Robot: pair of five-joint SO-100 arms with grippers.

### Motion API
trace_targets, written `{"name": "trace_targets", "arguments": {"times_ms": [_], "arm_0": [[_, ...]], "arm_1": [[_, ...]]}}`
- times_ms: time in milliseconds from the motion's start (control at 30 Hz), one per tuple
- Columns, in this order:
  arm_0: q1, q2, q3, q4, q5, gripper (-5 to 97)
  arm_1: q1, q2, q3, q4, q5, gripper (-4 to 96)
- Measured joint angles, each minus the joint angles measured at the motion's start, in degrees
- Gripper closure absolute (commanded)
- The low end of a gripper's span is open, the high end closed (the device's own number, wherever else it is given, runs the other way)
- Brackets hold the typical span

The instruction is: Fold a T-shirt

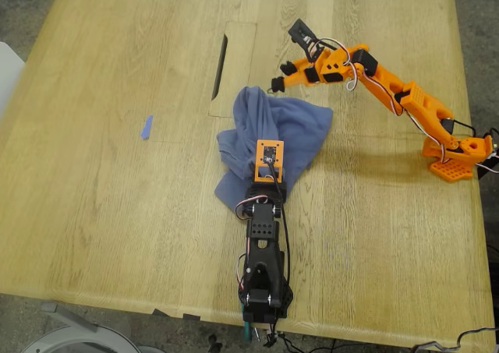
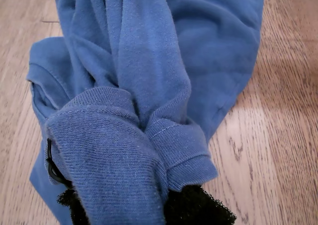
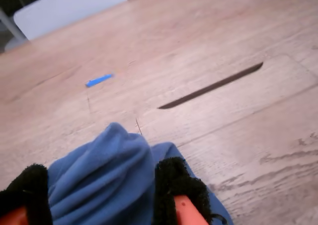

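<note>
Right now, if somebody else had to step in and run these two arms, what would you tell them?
My first gripper is shut on the T-shirt, cloth bunched over its black pads.
My second gripper has a fold of it between its pads; it isn't pinched.
The T-shirt lies crumpled mid-table, between the two arms.
Done: my first arm has a hold.
Left: spread it flat, then every fold.

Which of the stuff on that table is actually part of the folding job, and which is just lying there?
In the job:
T-shirt
my first claw
my second claw

Lying about:
blue tape strip
table slot
</note>
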Motion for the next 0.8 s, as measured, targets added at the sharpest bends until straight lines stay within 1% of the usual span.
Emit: {"name": "trace_targets", "arguments": {"times_ms": [133, 233, 300, 400, 633, 733, 800], "arm_0": [[0.44, 0.00, 0.00, 0.00, 0.00, 92], [0.70, 0.00, 0.00, 0.00, 0.00, 92], [0.79, 0.00, 0.00, 0.00, 0.00, 92], [0.79, 0.00, 0.00, 0.00, 0.00, 92], [0.97, 0.00, 0.00, 0.00, 0.00, 92], [1.85, 0.00, 0.00, 0.00, 0.00, 92], [2.02, 0.00, 0.09, 0.00, 0.00, 92]], "arm_1": [[-1.58, -2.81, 0.00, -5.36, 2.02, 56.6], [-2.46, -4.92, 0.00, -7.38, 5.54, 56.6], [-2.81, -6.15, 0.00, -7.82, 7.12, 57.4], [-3.08, -7.03, 0.00, -8.53, 10.90, 58.0], [-2.99, -7.03, 0.00, -7.73, 21.62, 59.0], [-2.90, -7.03, 0.70, -5.19, 22.85, 59.0], [-2.90, -6.68, 3.96, -5.19, 23.12, 59.0]]}}
